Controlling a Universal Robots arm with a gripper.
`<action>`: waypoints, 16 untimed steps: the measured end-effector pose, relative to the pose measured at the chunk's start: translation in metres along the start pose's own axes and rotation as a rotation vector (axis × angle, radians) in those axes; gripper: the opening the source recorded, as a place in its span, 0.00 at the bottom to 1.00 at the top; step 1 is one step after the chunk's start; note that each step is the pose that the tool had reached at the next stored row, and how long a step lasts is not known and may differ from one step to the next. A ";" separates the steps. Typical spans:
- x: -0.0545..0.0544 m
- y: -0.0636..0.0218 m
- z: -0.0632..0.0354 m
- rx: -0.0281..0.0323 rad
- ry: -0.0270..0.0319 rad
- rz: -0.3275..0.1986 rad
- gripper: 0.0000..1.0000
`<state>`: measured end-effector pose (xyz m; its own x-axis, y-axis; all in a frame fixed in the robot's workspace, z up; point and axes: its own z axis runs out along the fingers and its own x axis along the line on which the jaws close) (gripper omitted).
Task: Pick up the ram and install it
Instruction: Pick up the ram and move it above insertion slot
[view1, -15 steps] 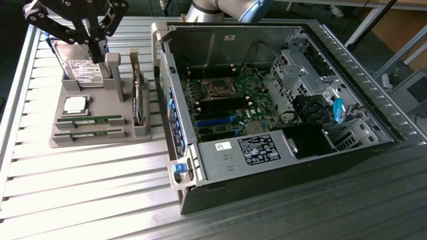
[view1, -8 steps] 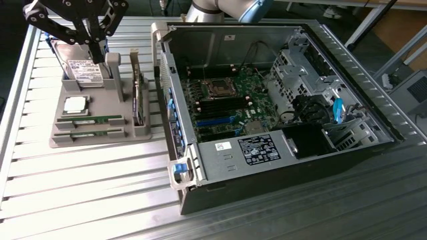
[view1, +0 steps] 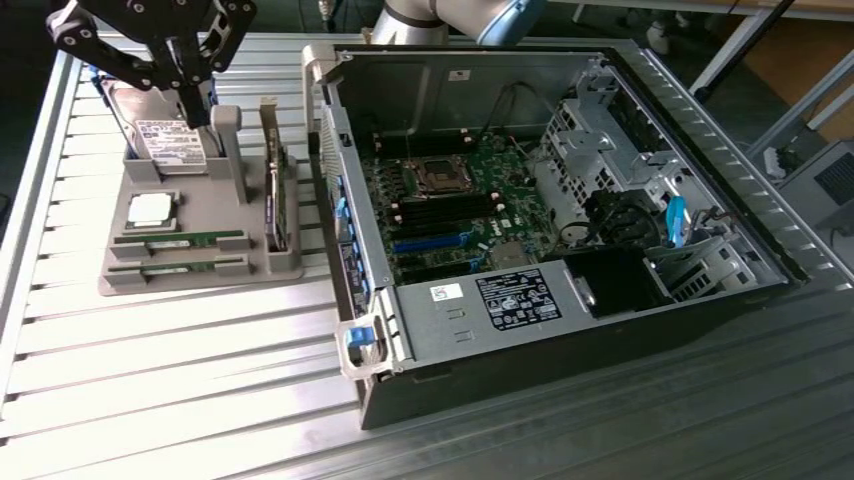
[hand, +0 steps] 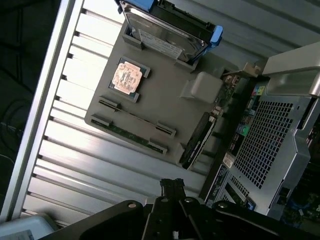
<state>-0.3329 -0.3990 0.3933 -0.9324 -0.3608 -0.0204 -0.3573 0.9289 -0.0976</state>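
gripper (view1: 198, 108) clenched, empty, above tray; ram (view1: 180, 241) in tray (view1: 200, 205); risk: descending shut, jams onto stick, cracks it

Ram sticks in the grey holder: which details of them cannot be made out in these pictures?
- The ram sticks: labels and chips too small to read in the exterior view.
- Wrist view: they lie edge-on, faces hidden in the holder slots.
- Their ends: covered by the holder's end blocks, both views.
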 end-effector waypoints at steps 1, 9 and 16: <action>0.000 0.0000 0.0000 0.0014 0.0000 -0.007 0.09; 0.000 0.0000 0.0000 0.0092 -0.0008 -0.049 0.09; 0.000 0.0000 -0.0001 0.0124 -0.0060 -0.117 0.09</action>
<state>-0.3329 -0.3989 0.3933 -0.8840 -0.4673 -0.0141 -0.4630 0.8792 -0.1120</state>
